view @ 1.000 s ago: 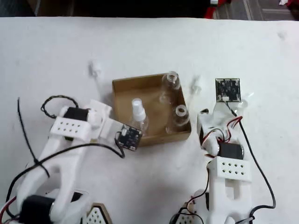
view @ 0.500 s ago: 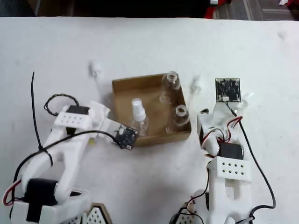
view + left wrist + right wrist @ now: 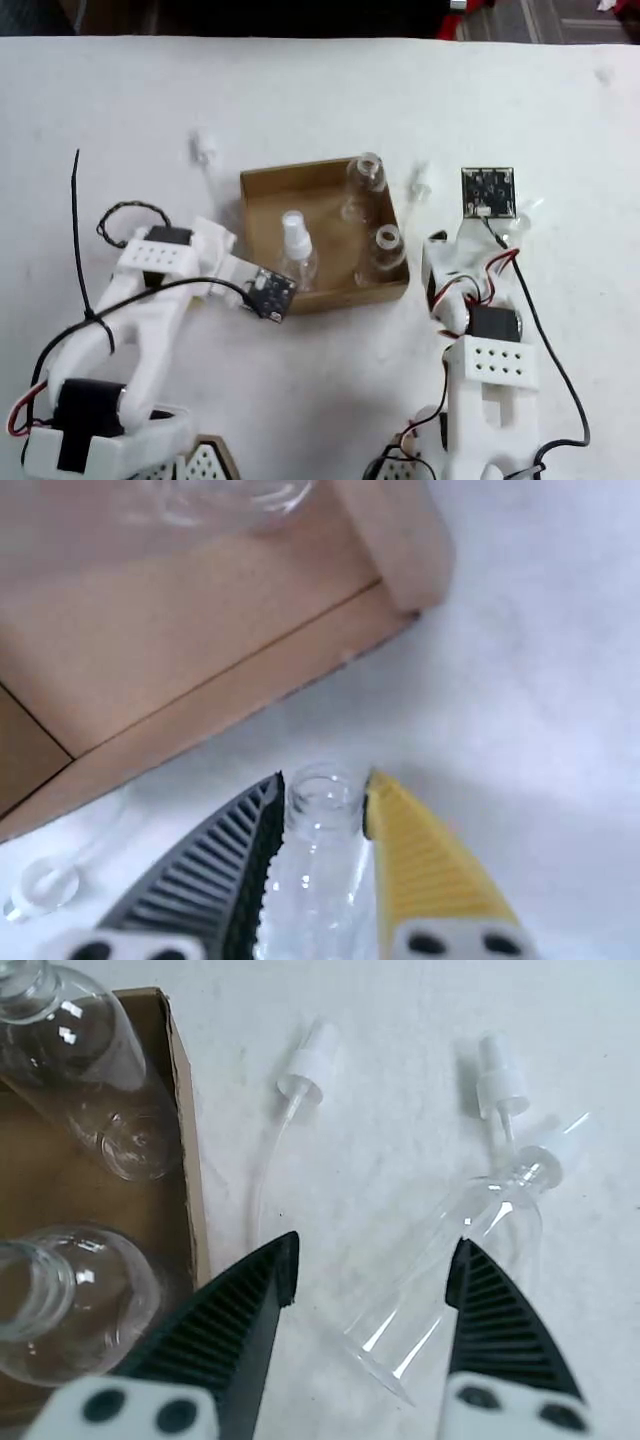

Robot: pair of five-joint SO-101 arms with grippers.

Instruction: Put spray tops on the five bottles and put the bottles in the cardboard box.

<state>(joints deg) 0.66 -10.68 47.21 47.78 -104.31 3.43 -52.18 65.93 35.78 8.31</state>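
Your cardboard box sits mid-table. Inside it, a capped bottle stands by the near wall, and two uncapped bottles line the right wall, one behind the other. A loose spray top lies on the table behind and left of the box. Your left claw is just outside the box's left wall, with a fourth bottle between its fingers. Right of the box, your right claw straddles a lying bottle. One spray top lies between that bottle and the box, another just beyond its neck.
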